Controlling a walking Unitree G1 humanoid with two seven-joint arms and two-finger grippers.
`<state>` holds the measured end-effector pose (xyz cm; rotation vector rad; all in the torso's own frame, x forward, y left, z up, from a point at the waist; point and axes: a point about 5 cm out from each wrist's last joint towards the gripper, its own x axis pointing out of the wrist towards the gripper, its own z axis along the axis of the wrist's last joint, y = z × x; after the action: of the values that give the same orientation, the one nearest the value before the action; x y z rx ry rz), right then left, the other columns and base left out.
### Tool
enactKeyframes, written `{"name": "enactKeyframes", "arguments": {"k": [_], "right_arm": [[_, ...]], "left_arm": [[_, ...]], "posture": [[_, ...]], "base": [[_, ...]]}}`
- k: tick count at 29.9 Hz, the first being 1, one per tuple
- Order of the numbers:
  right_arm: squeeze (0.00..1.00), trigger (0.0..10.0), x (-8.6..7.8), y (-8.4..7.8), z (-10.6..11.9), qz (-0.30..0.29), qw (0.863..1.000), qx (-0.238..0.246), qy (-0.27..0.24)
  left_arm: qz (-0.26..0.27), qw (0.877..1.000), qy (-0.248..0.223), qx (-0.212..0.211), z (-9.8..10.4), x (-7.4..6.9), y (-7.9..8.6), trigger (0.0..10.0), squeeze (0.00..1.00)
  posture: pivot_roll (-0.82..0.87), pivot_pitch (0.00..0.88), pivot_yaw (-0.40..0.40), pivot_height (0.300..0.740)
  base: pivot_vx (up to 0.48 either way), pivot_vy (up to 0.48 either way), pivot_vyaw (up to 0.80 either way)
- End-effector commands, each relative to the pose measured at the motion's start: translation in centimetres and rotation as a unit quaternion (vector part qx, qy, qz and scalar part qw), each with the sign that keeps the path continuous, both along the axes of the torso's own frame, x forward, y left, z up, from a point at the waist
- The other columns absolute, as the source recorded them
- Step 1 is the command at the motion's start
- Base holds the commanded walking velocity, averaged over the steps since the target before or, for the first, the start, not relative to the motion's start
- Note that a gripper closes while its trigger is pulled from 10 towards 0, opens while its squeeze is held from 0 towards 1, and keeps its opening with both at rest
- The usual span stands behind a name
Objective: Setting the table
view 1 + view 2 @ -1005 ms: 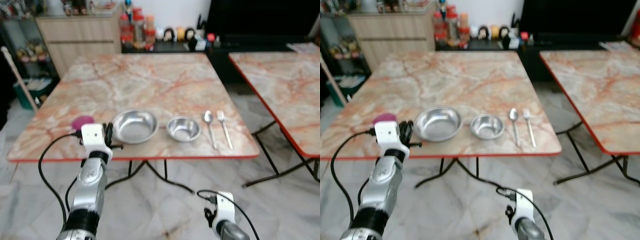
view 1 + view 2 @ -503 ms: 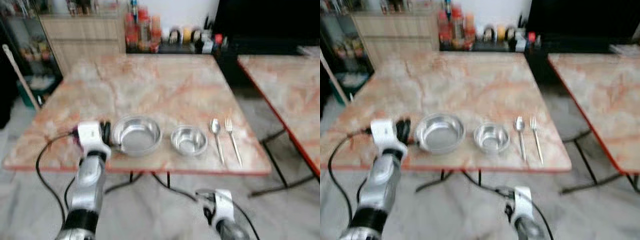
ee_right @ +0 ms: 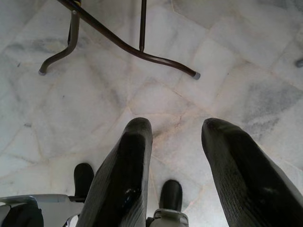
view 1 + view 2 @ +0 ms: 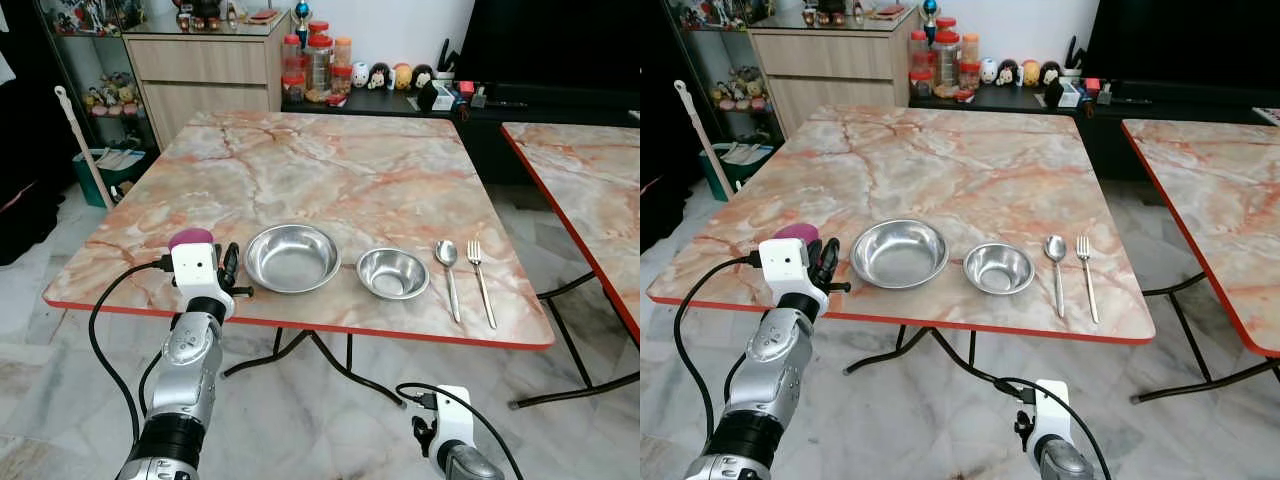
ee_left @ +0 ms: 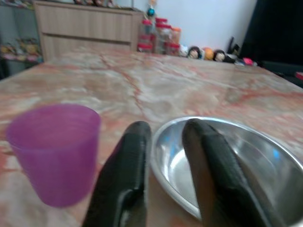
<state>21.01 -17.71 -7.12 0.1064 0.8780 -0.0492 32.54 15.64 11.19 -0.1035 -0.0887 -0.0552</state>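
While I hold the robot in front of the marble-patterned worktop (image 4: 330, 170), its left claw (image 4: 229, 271) sits raised at the near left edge, between a purple cup (image 4: 190, 238) and the large steel bowl (image 4: 292, 257). In the left wrist view the 2 black fingers (image 5: 128, 170) stand slightly apart, a narrow gap with nothing between them; one finger is just beside the cup (image 5: 54, 151) and the other lies over the bowl's near rim (image 5: 227, 165). I cannot tell whether either finger actually touches.

Along the near edge of the worktop I see a row from left to right: the purple cup, the large steel bowl, a smaller steel bowl (image 4: 392, 273), a spoon (image 4: 448, 272) and a fork (image 4: 481, 280). The spoon and fork lie side by side, handles pointing toward the near edge, just right of the small bowl. Both bowls are upright and look empty.

My right claw (image 3: 177, 170) hangs low below the worktop over the pale tiled floor (image 3: 227, 61), fingers spread fairly wide and holding nothing; the worktop's dark metal legs (image 3: 123, 45) cross the far part of that view.

At the far side, a wooden cabinet (image 4: 205, 75) stands to the left, with jars (image 4: 315, 65) and small figurines (image 4: 385, 76) on a low dark shelf beside it. A 2nd worktop (image 4: 590, 180) of the same pattern stands to the right.
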Motion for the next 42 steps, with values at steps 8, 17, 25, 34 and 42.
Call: {"name": "enactKeyframes", "arguments": {"k": [8, 17, 25, 34, 42], "right_arm": [[0.00, 10.0, 0.0, 0.0, 0.0, -0.014, 1.000, 0.004, 0.002], [0.00, 10.0, -0.2, -0.1, -0.1, -0.020, 1.000, 0.005, 0.004], [0.00, 10.0, -0.3, -0.2, -0.2, -0.020, 1.000, 0.005, 0.005], [0.00, 10.0, -0.3, -0.3, -0.2, -0.019, 1.000, 0.005, 0.006], [0.00, 10.0, -0.4, -0.4, -0.2, -0.022, 1.000, 0.004, 0.007]], "left_arm": [[-0.032, 0.999, 0.020, 0.001, 0.2, 0.5, -1.3, 10.0, 1.00], [-0.038, 0.999, 0.025, -0.010, 0.7, 1.3, -2.0, 10.0, 1.00], [-0.039, 0.998, 0.035, -0.031, 1.5, 2.4, -2.7, 10.0, 1.00], [-0.023, 0.995, 0.073, -0.071, 1.9, 3.9, -3.1, 10.0, 0.00], [0.026, 0.989, 0.138, -0.045, 1.0, 5.0, -2.1, 10.0, 0.00]], "posture": [[0.06, 0.000, -0.017, 0.740], [0.05, 0.000, -0.015, 0.740], [0.05, 0.000, -0.014, 0.740], [0.05, 0.000, -0.015, 0.740], [0.03, 0.000, -0.009, 0.740]], "base": [[0.000, 0.000, 0.00], [0.000, 0.000, 0.00], [0.000, 0.000, 0.00], [0.000, 0.000, 0.00], [0.000, 0.000, 0.00]]}}
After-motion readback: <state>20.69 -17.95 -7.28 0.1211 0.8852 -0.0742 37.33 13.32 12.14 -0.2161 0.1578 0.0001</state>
